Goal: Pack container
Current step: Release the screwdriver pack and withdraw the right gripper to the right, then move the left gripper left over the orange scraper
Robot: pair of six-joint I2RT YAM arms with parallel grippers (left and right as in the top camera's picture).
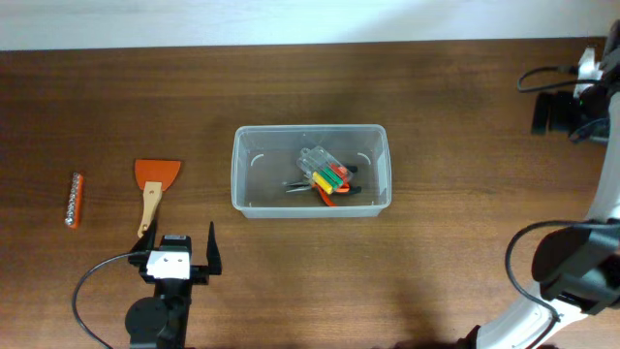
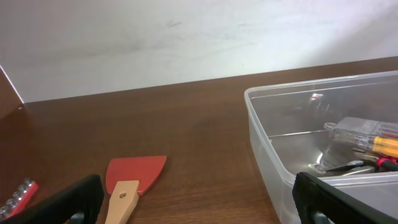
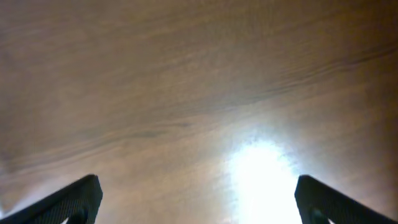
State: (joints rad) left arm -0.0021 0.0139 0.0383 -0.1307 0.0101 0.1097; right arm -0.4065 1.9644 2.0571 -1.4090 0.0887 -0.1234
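The clear plastic container [image 1: 235,174] stands at the table's middle. It holds a clear case of coloured bits [image 1: 325,170] and orange-handled pliers [image 1: 329,194]. My left gripper [image 1: 180,254] is open and empty, near the front left, just in front of an orange scraper with a wooden handle [image 1: 153,186]. In the left wrist view the scraper [image 2: 134,177] lies ahead left of the open fingers [image 2: 199,208], and the container [image 2: 264,134] is ahead right. My right gripper [image 3: 199,202] is open and empty over bare wood with glare.
A red strip of metal bits [image 1: 74,199] lies at the far left; it also shows in the left wrist view [image 2: 18,194]. The right arm [image 1: 572,267] and its cables [image 1: 562,97] fill the right edge. A pale wall borders the table's far edge.
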